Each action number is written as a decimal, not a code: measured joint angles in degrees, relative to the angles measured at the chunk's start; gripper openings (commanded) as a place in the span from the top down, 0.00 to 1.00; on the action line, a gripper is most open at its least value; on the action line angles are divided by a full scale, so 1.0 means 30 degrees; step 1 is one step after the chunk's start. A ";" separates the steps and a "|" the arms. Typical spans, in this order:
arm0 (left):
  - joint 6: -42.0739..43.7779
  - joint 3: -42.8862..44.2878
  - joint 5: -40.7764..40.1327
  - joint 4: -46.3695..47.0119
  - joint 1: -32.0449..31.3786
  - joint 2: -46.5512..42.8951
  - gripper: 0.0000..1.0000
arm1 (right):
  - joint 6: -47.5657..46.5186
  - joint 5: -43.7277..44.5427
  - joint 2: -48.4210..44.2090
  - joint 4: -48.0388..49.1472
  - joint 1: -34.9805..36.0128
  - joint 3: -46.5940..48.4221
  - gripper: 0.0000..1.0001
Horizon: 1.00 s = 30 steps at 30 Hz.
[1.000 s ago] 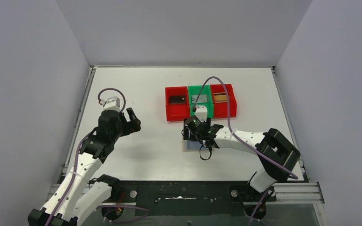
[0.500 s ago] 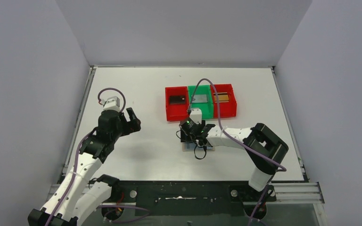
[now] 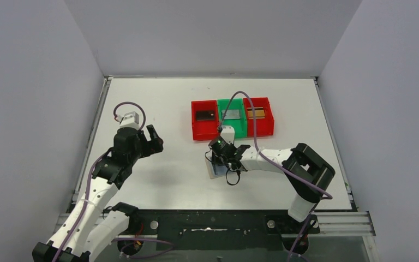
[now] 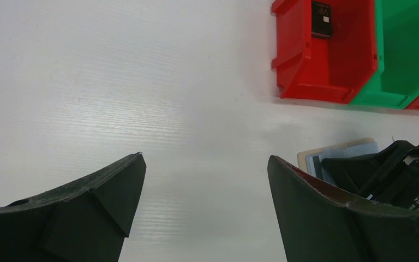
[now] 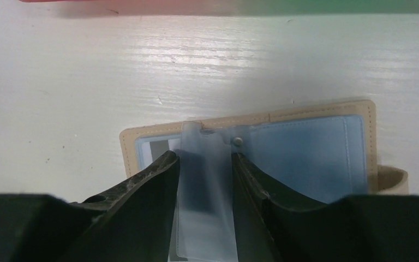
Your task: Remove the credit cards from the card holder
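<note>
— Card holder (image 5: 305, 158): where is it lying relative to the fingers?
— It is lying open on the table (image 3: 158, 98), on the near side of the bins, with its blue lining facing up. It is sitting right under the right gripper (image 5: 204, 158). One clear sleeve (image 5: 204, 191) is standing up out of it and filling the gap between the two fingers.
— Are they gripping it?
— They are standing roughly half closed, each inner face lying against an edge of the sleeve. Whether they are actually pinching it, I cannot tell; the sleeve is looking blurred.
— And the arm?
— The right arm (image 3: 275, 158) is reaching from its base at the near right. Its elbow is bending out to the right, its forearm is running low and leftward, and its wrist is tipping down over the holder.
— The other side?
— The left gripper (image 4: 206, 158) is hovering well apart to the left, fingers spread wide, holding nothing.
— Any cards showing?
— A dark card (image 3: 205, 115) is lying in the left red bin (image 3: 195, 131), a silver-grey card (image 3: 230, 113) in the green bin (image 3: 240, 129), and a gold-brown card (image 3: 255, 113) in the right red bin (image 3: 267, 128).
</note>
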 measured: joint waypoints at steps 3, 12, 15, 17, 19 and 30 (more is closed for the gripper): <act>0.0007 -0.0007 0.0321 0.0044 0.0000 0.0015 0.16 | 0.0204 -0.0648 -0.0423 0.0787 -0.0335 -0.0648 0.70; -0.0889 -0.1049 0.5195 0.3439 -0.0299 0.1042 0.21 | 0.1967 -0.4954 -0.2127 0.5719 -0.3067 -0.4255 0.70; -0.1545 -0.1537 0.5901 0.5042 -0.1865 0.2004 0.21 | 0.2681 -0.6229 -0.2200 0.7242 -0.3920 -0.5115 0.70; -0.1792 -0.1545 0.5872 0.6127 -0.3708 0.3126 0.21 | 0.3177 -0.7031 -0.2200 0.8386 -0.4401 -0.5712 0.72; -0.2084 -0.1537 0.5661 0.7249 -0.5544 0.4444 0.21 | 0.3643 -0.7643 -0.2200 0.9406 -0.4765 -0.6288 0.75; -0.4648 -0.2142 0.5268 1.3406 -0.7825 1.0448 0.25 | 0.5202 -0.9224 -0.2200 1.2633 -0.5909 -0.8342 0.83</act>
